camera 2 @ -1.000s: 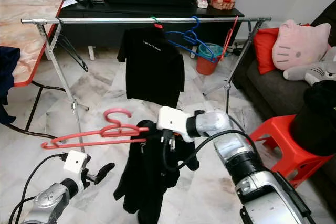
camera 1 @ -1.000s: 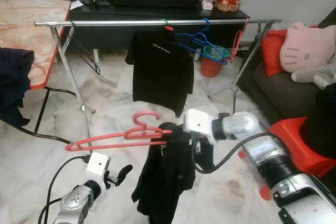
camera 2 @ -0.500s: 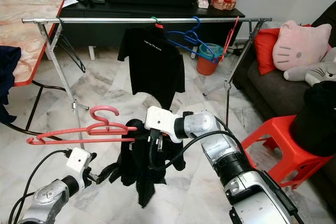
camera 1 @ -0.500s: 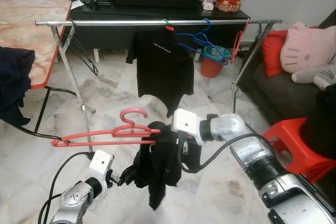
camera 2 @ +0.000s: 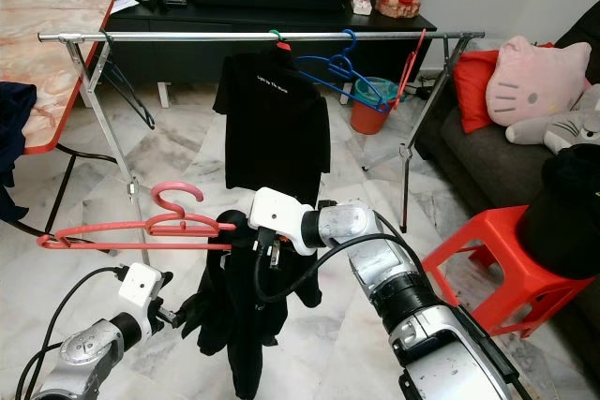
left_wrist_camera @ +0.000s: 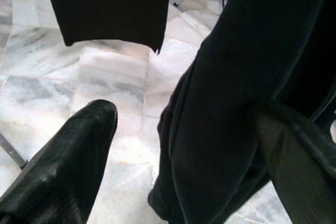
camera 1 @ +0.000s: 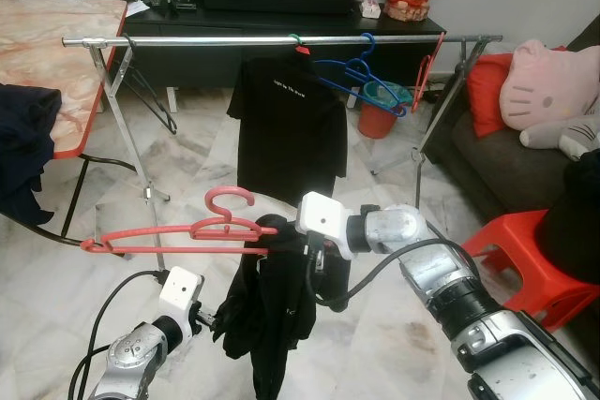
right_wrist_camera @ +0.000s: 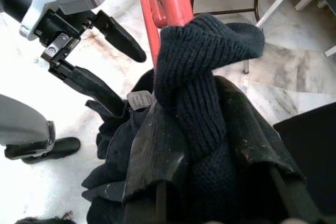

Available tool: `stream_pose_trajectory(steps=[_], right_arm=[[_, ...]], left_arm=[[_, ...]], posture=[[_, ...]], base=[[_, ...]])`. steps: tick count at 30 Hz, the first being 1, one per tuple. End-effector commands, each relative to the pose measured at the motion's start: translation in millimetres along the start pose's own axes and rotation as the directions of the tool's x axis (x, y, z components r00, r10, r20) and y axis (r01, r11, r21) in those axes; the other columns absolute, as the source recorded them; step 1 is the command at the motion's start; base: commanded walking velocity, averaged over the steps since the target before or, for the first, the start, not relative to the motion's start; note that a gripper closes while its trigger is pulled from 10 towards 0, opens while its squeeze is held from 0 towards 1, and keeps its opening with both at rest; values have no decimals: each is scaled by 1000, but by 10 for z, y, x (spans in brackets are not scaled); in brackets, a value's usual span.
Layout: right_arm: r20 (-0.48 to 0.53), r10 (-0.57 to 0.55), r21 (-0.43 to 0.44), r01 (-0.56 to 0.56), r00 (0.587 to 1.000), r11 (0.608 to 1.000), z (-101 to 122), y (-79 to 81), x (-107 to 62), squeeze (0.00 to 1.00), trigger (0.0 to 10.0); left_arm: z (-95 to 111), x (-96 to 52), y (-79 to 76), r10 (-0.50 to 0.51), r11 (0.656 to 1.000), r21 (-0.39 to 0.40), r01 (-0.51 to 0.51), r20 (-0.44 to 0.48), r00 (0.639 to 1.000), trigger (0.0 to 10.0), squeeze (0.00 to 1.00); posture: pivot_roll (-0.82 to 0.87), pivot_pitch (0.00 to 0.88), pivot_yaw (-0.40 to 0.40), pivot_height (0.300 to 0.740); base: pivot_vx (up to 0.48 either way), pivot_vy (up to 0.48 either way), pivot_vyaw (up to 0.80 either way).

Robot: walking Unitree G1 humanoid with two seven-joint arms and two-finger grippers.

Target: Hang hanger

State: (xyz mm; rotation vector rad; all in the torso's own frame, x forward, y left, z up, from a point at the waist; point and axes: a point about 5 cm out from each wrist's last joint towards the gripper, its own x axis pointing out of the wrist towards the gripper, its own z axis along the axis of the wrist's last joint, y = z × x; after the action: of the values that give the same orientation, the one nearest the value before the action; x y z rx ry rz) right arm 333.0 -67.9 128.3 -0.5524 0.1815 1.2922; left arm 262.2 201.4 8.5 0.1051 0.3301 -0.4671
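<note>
Left eye view, red hanger (camera 1: 169,239), black garment (camera 1: 277,311) draped

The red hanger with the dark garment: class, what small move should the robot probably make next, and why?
Probably close the left gripper on the garment's loose side, to bring it onto the red hanger's bare end. The right gripper has its jaws shut on the hanger's end with the dark garment bunched there, and the hook sits well below the rail. The left gripper touches the cloth, jaws open.
</note>
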Motion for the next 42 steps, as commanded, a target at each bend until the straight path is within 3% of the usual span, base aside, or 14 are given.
stream_pose_trajectory(steps=[1, 11, 12, 13, 14, 23, 31, 42], right_arm=[[12, -39, 0, 39, 999, 999, 43, -89, -36, 0, 0], [5, -65, 31, 65, 998, 997, 3, -88, 15, 0, 0], [8, -66, 31, 66, 998, 997, 12, -91, 20, 0, 0], [9, -66, 31, 66, 998, 997, 16, -94, 25, 0, 0], [12, -65, 27, 65, 998, 998, 33, -98, 38, 0, 0], [50, -45, -8, 46, 998, 999, 176, -110, 74, 0, 0], [75, -38, -34, 41, 996, 999, 285, -132, 103, 0, 0], [99, -14, -49, 19, 995, 999, 360, -103, 134, 0, 0]], left_arm=[[-1, 1, -27, -22, 1000, 12, 22, -9, 1000, 10000, 1000], [10, -18, -17, -31, 999, 42, 31, -18, 999, 10000, 1000], [8, -17, -15, -28, 999, 44, 29, -22, 999, 10000, 816], [7, -18, -14, -27, 999, 46, 28, -25, 999, 10000, 816], [-2, -17, -17, -34, 998, 49, 36, -39, 999, 10000, 0], [-54, -18, -4, -4, 997, 76, 9, -74, 997, 10000, 0], [-145, -23, 86, 147, 985, 109, -134, -131, 980, 10000, 0], [-198, -37, 118, 217, 973, 118, -200, -148, 965, 10000, 0]], posture=[[27, 0, -156, 740], [33, 0, -160, 740], [33, 0, -160, 740], [33, 0, -160, 740], [35, 0, -161, 740], [37, 0, -165, 740], [35, 0, -170, 740], [33, 0, -176, 740]], base=[[0, 0, 0], [0, 0, 0], [0, 0, 0], [0, 0, 0], [0, 0, 0], [0, 0, 0], [0, 0, 0], [0, 0, 0]])
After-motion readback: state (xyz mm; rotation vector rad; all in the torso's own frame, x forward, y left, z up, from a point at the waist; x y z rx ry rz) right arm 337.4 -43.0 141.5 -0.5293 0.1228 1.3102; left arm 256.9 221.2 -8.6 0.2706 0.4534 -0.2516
